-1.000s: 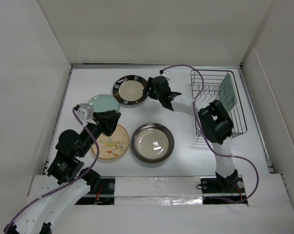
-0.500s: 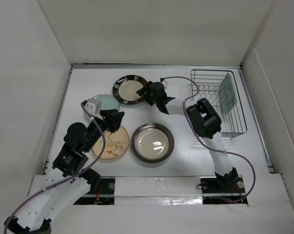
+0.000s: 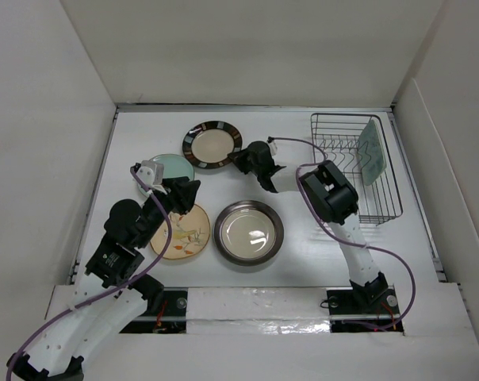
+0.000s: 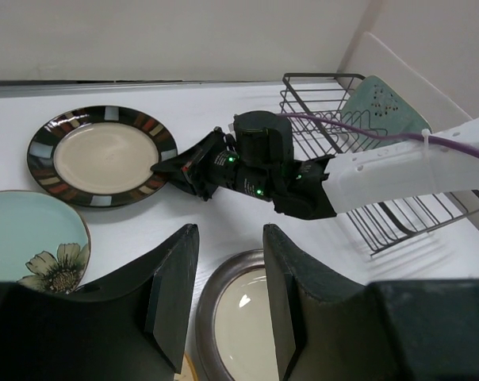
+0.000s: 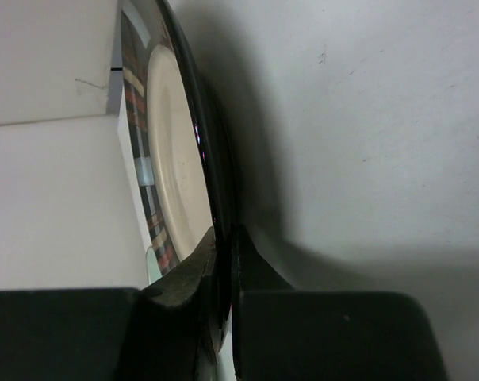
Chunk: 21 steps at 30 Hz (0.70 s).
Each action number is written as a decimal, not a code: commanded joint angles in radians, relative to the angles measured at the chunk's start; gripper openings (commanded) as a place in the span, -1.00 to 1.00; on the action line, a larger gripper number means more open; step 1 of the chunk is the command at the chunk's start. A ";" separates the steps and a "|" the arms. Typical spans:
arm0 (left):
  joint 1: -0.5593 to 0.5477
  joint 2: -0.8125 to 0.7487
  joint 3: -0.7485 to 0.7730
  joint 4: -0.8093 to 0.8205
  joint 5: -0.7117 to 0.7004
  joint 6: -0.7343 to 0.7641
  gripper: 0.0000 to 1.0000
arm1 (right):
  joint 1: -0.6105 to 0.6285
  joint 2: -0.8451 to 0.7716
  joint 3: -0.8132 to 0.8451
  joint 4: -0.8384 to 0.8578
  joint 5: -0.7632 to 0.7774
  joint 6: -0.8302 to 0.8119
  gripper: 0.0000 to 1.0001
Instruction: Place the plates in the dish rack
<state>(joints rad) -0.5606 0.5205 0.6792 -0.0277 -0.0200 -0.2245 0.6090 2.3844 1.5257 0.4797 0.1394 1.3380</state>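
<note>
Your left fingers hang spread apart above the table with nothing between them. Just to their left, the round pale teal plate lies flat, and the wrist view shows its flower drawing. On their near side sits the tan leaf plate, also flat. To their right is the shiny silver plate, flat on the table and close beside the tan one.

Beyond them, to the right, is the brown-rimmed cream plate. Your right fingers are clamped on its near-right rim, one finger on the cream face and the other on the underside. You can't tell whether that edge is off the table.

Well to the right of the right fingers stands the dish rack. The squarish mint-green plate is already in it, propped on edge at the far right end.
</note>
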 commanded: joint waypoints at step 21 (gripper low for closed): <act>0.005 -0.111 0.009 0.029 0.015 0.010 -0.29 | 0.012 -0.933 -0.335 0.033 0.289 -0.965 -1.00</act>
<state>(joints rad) -0.5606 0.4355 0.6788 -0.0280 -0.0227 -0.2207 0.6968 1.6703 1.1904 0.3664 0.3573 0.5369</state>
